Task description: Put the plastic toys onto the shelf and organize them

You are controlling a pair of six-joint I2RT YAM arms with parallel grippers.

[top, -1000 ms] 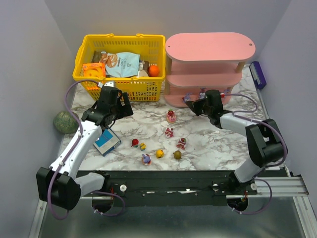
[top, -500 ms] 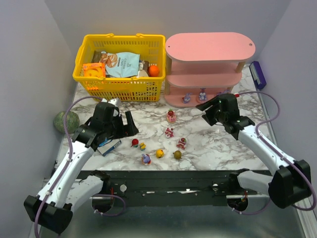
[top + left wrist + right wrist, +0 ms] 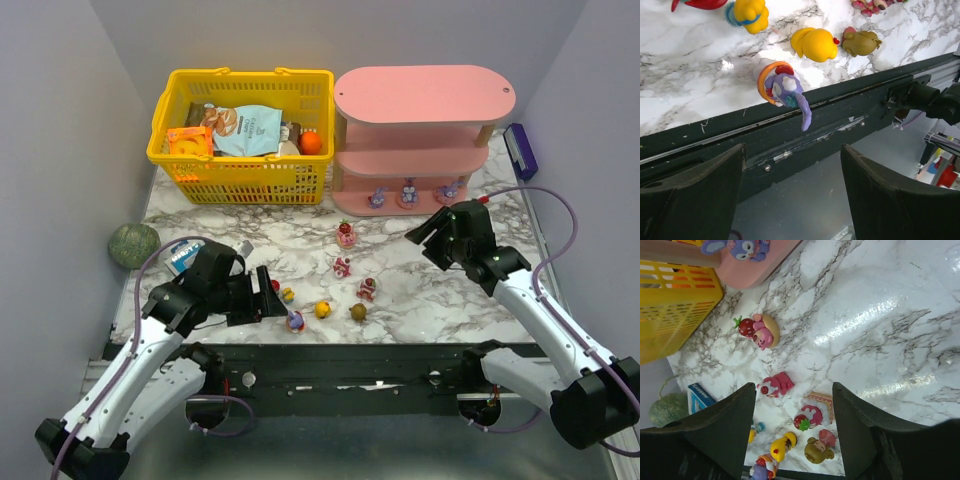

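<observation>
Purple toy (image 3: 784, 89), ahead of left end effector (image 3: 792, 152)

Lab test cell: grey walls (image 3: 60, 120), marble tabletop (image 3: 420, 290), mounting rail (image 3: 350, 362).

The marble tabletop (image 3: 430, 295) carries a yellow basket (image 3: 240, 180) and the pink shelf (image 3: 425, 95), side by side at its far edge. Three purple toys (image 3: 408, 190) stand on the lowest board of the shelf. Small plastic toys (image 3: 346, 236) lie scattered in the middle. One purple toy (image 3: 295, 321) lies at the near edge, and a blue box (image 3: 181, 258) lies at the left.
</observation>
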